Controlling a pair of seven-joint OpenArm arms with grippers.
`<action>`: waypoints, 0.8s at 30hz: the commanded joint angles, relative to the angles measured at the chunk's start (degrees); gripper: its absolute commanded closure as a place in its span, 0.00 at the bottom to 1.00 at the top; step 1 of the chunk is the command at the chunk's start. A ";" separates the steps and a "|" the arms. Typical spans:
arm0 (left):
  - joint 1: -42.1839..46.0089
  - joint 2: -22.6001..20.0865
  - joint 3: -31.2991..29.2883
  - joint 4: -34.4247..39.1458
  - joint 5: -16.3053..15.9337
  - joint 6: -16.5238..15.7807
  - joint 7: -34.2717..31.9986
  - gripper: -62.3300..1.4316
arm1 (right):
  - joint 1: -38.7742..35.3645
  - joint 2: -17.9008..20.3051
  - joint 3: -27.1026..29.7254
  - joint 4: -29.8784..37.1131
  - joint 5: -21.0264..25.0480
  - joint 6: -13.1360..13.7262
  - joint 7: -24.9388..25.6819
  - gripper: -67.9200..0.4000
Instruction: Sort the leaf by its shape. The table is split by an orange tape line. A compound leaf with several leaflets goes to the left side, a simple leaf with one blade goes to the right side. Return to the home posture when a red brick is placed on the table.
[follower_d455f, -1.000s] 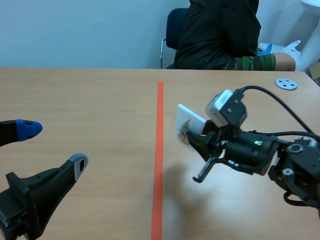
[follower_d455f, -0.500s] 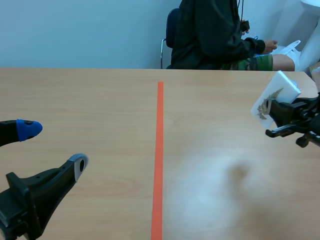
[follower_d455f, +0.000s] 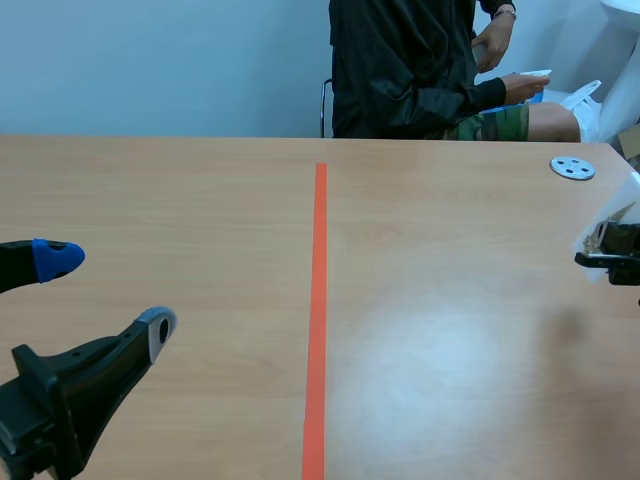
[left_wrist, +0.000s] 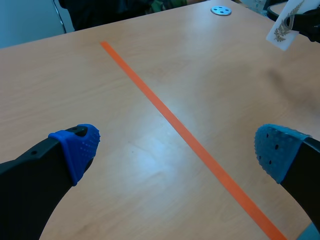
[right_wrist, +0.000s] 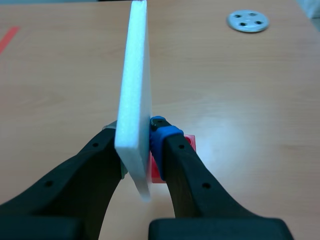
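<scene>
The right gripper (right_wrist: 137, 134) is far to the right of the tape line (follower_d455f: 318, 300), at the desk's (follower_d455f: 180, 200) right edge. Its jaws are closed on a white foam card (right_wrist: 135, 75), one pad on each face. The card stands nearly upright and on edge to the wrist camera, raised off the desk. From the left wrist view the card's face carries a brownish leaf (left_wrist: 286, 20). It looks to have several small leaflets, though it is too small to be sure.

Under the right jaws, low against the desk, a small red thing (right_wrist: 156, 172) shows beside the card's lower edge; what it is cannot be told.

The left gripper (left_wrist: 175, 150) hangs left of the tape line, near the robot's end of it. Its jaws are wide apart with nothing between them, and the line runs across the gap in its wrist view.

A grey disc (follower_d455f: 572, 167) with holes lies on the desk, well right of the line's far end. A person (follower_d455f: 420, 70) sits beyond the far edge, just right of the line.
</scene>
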 joint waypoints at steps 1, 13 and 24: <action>-0.31 0.15 0.17 0.44 -0.37 -0.15 -0.83 0.00 | 3.43 0.94 -0.09 -1.14 0.31 -1.25 1.09 0.98; -0.31 0.15 0.17 0.44 -0.37 -0.15 -0.83 0.00 | 12.74 -0.17 -2.64 -18.40 -4.11 -6.62 9.73 0.98; -0.31 0.15 0.17 0.44 -0.37 -0.15 -0.83 0.00 | 12.79 -0.35 -9.57 -21.07 -6.23 -7.17 11.65 0.98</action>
